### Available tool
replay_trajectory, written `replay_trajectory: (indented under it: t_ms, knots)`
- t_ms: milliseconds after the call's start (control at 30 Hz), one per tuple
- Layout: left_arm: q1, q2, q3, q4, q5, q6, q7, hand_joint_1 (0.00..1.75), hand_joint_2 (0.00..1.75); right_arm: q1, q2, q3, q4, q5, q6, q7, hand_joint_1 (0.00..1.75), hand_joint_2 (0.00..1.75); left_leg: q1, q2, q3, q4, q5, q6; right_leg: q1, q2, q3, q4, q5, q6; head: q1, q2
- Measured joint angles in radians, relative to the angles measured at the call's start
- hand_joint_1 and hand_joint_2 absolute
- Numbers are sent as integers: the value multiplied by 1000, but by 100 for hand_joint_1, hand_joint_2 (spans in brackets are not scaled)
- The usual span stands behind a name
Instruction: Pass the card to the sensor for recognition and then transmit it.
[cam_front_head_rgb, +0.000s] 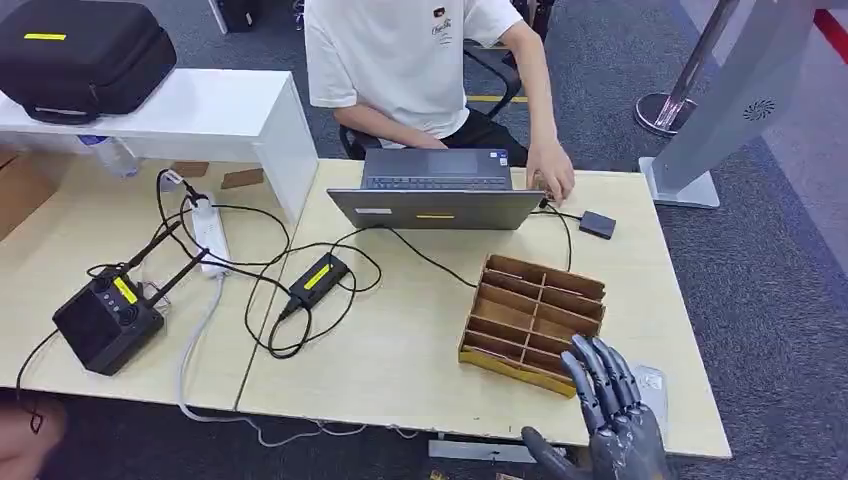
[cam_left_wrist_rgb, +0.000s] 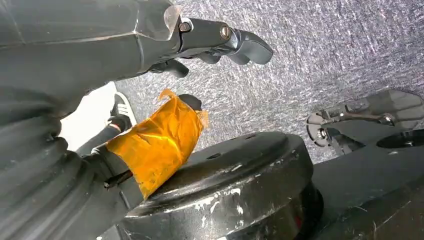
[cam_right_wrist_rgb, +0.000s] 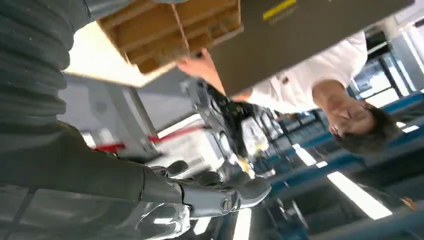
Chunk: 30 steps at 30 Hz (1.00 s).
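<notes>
My right hand (cam_front_head_rgb: 610, 412) rises over the table's front right edge, fingers (cam_right_wrist_rgb: 220, 120) stretched out and holding nothing. It sits just in front of the wooden divider box (cam_front_head_rgb: 535, 312). A pale flat item (cam_front_head_rgb: 653, 388), possibly the card, lies on the table right beside that hand. The small black sensor (cam_front_head_rgb: 597, 224) sits at the far right of the table, cabled to the laptop (cam_front_head_rgb: 438, 195). My left hand (cam_left_wrist_rgb: 165, 100) hangs over the carpet with fingers apart and empty; orange tape wraps its thumb (cam_left_wrist_rgb: 160, 142).
A person in a white shirt (cam_front_head_rgb: 400, 60) sits behind the laptop, one hand (cam_front_head_rgb: 550, 178) near the sensor. On the left are cables, a power strip (cam_front_head_rgb: 210, 235), a black adapter (cam_front_head_rgb: 318, 277) and a black box with antennas (cam_front_head_rgb: 105, 320). A grey stand (cam_front_head_rgb: 735, 100) is at far right.
</notes>
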Motion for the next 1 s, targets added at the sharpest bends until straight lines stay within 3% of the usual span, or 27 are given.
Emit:
replay_trajectory:
  t_ms: [300, 533, 733, 1000]
  knots:
    - [-2, 0, -1, 0, -26, -4, 6, 0, 175, -37, 187, 55, 217, -12, 0, -52, 0, 175, 0, 1, 0, 0, 1, -1, 0, 1, 0, 0, 0, 0, 0, 0]
    - [-4, 1, -3, 0, -35, -6, 13, 0, 175, -93, 266, 67, 347, -2, 0, -66, 0, 175, 0, 1, 1, 0, 1, -2, 0, 1, 1, 0, 1, -1, 0, 0]
    - [-9, 1, -17, 0, -63, -12, 32, 0, 175, -154, 318, 58, 452, 170, 0, 20, 0, 175, 0, 1, 1, 0, 2, -2, 0, 1, 0, 0, 1, -1, 0, 0]
    - [-12, 3, -40, 0, -85, -21, 49, 0, 175, -234, 357, 53, 550, 297, -1, 122, 0, 175, 0, 2, 1, 0, 2, -3, 0, 2, 0, 0, 1, -1, 0, 0]
